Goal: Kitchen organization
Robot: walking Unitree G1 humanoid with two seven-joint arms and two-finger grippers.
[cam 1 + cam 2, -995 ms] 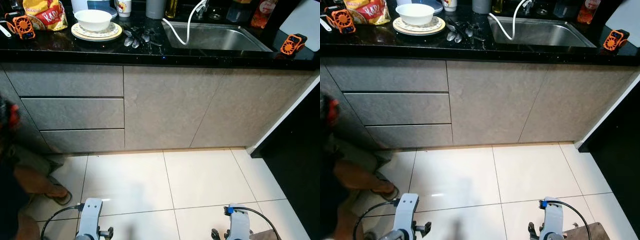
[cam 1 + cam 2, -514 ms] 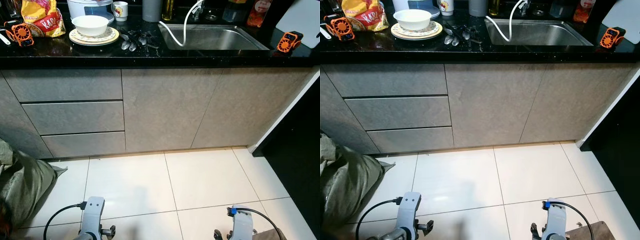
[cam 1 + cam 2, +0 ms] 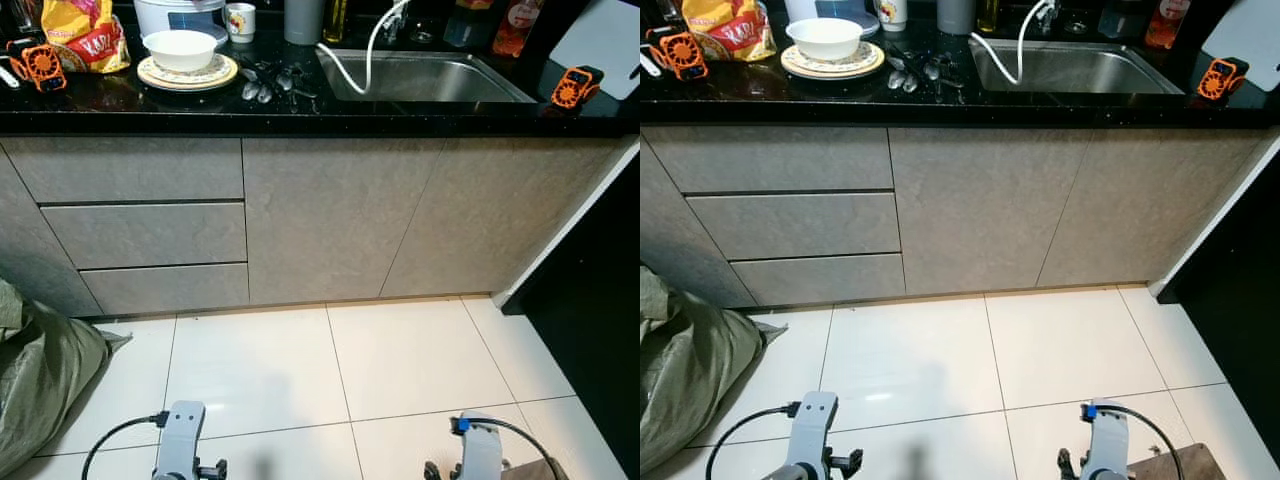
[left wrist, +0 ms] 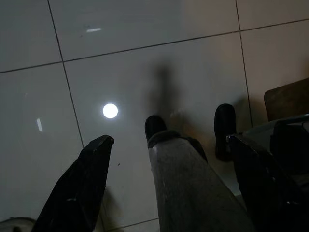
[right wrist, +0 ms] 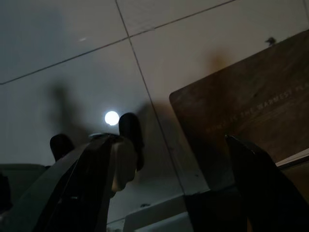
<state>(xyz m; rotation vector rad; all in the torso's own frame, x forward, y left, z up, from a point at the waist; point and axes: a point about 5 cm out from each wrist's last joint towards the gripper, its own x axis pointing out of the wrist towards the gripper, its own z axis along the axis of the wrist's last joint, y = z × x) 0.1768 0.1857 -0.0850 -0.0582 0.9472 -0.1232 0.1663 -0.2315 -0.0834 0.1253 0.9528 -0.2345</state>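
Bowl (image 3: 181,48) sits on a plate (image 3: 188,73) on the black surface (image 3: 120,95), beside spoons (image 3: 268,82). Left gripper (image 4: 169,140) and right gripper (image 5: 169,140) hang low over the floor (image 3: 400,360), fingers apart.

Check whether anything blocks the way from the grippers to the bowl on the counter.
Nothing visible stands between them, but both arms hang low over the floor tiles: left gripper and right gripper open, pointing down. The bowl sits on a plate atop the counter, above the drawers.
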